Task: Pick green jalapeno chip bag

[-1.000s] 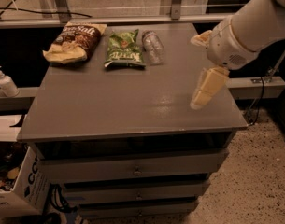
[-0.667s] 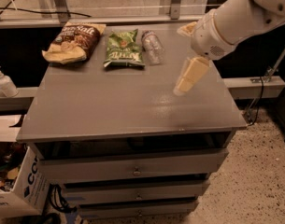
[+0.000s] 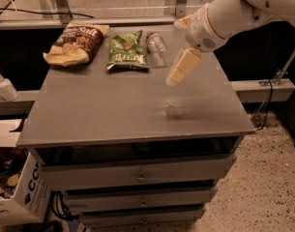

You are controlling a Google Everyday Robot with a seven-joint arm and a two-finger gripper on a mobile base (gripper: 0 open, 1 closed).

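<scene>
While the cream two-finger gripper (image 3: 174, 52) hangs over the far right part of the grey tabletop (image 3: 113, 110), fingers spread and empty, the small crinkly green jalapeno chip bag (image 3: 128, 50) lies flat by the far edge. It is just past the clear plastic bottle (image 3: 157, 47), toward the left edge. Its long axis runs far edge to near edge, so the reach likely crosses the bottle.

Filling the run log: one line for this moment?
gripper: above table, right of green jalapeno chip bag | contact: none | grasp: not yet

Bottle (image 3: 157, 48) between claw (image 3: 182, 64) and green bag (image 3: 127, 50)
</scene>
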